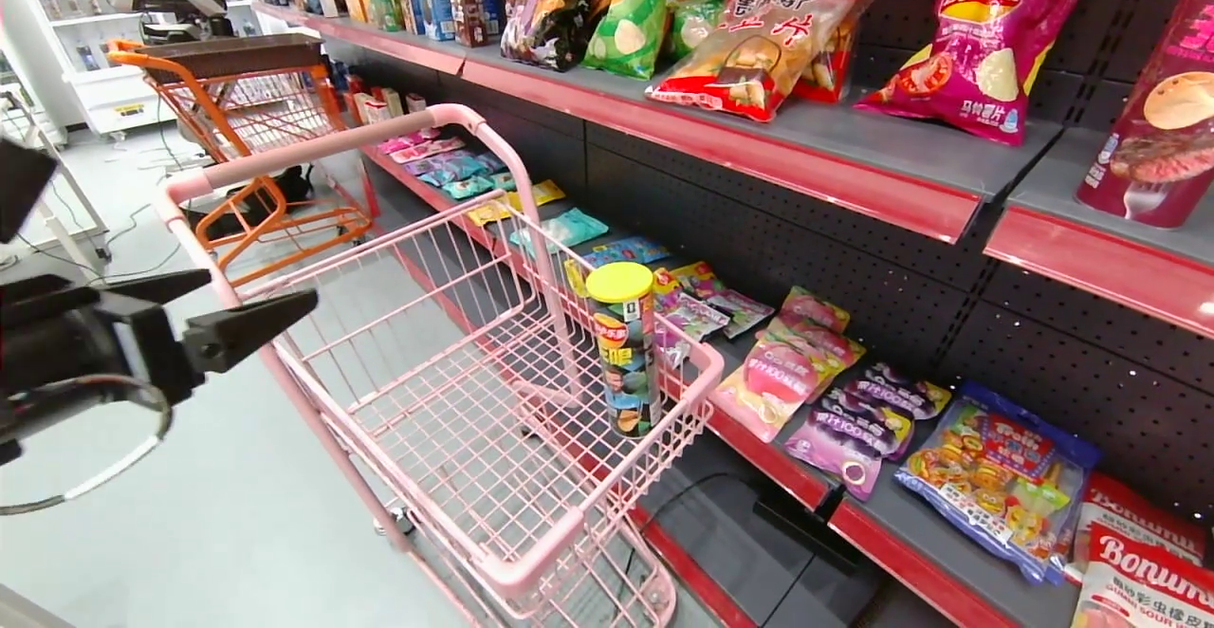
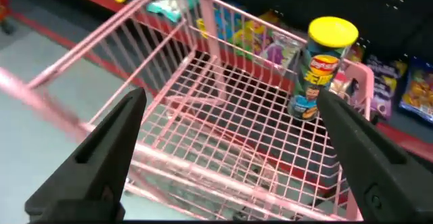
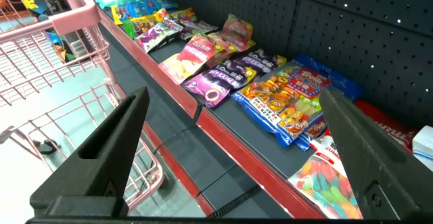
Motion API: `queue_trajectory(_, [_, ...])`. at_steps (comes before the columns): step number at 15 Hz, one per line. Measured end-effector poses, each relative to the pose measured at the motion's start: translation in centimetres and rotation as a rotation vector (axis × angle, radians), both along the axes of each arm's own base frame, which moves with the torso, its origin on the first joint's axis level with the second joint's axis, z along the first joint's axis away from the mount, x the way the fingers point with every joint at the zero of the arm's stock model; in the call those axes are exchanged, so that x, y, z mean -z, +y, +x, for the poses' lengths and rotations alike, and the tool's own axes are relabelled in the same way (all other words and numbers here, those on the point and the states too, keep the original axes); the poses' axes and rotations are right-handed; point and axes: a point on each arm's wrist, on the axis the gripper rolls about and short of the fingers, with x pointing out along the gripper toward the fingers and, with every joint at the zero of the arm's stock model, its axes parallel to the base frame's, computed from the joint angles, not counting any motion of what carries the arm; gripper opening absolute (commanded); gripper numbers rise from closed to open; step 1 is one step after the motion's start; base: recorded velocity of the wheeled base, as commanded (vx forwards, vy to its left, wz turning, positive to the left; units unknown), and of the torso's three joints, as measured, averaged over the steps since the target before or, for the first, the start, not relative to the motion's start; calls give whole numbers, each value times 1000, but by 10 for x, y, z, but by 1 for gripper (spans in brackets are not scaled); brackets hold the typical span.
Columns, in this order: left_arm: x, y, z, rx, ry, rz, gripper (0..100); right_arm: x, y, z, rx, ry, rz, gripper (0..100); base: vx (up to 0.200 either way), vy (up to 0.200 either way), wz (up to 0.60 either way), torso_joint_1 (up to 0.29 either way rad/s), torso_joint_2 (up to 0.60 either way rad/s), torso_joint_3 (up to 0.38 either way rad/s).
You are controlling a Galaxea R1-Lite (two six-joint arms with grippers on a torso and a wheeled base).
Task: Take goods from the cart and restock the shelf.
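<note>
A tall chip can (image 1: 626, 348) with a yellow lid stands upright in the pink wire cart (image 1: 446, 230), in the basket corner nearest the shelf. My left gripper (image 1: 264, 286) hangs open and holds nothing, just outside the cart's rim on the side away from the shelf. Its wrist view looks between the fingers (image 2: 101, 163) at the can (image 2: 318, 68) across the basket (image 2: 203, 116). My right gripper (image 3: 233, 94) is open and holds nothing, above the red-edged lower shelf (image 3: 223, 132), where candy bags (image 3: 284, 102) lie flat.
Chip bags (image 1: 759, 35) fill the upper shelf (image 1: 778, 163). Candy packets (image 1: 825, 381) line the lower shelf (image 1: 910, 562). An orange cart (image 1: 247, 106) stands behind the pink one. Open grey floor (image 1: 190, 533) lies left of the cart.
</note>
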Motion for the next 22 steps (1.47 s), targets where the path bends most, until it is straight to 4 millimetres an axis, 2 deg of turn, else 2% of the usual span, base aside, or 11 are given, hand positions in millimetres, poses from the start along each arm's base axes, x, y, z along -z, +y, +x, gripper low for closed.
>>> queue_trajectory(4, [35, -32, 69, 143, 9, -2, 100, 0, 0, 0, 0, 0, -3, 100, 0, 0, 0, 0, 0, 0])
queue_trajectory(6, [60, -57, 103, 241, 16, -10, 100, 0, 0, 0, 0, 0, -3, 100, 0, 0, 0, 0, 0, 0])
queue_trajectory(9, [83, -99, 134, 376, 34, -16, 100, 0, 0, 0, -1, 0, -3, 100, 0, 0, 0, 0, 0, 0])
queue_trajectory(12, [97, -126, 158, 434, 40, -18, 100, 0, 0, 0, -1, 0, -3, 100, 0, 0, 0, 0, 0, 0])
queue_trajectory(15, [108, -147, 173, 471, 45, -17, 100, 0, 0, 0, -1, 0, -3, 100, 0, 0, 0, 0, 0, 0])
queue_trajectory(19, [120, -167, 188, 498, 41, -17, 100, 0, 0, 0, -1, 0, -3, 100, 0, 0, 0, 0, 0, 0])
queue_trajectory(22, [129, -174, 195, 503, 47, -15, 100, 0, 0, 0, -1, 0, -3, 100, 0, 0, 0, 0, 0, 0])
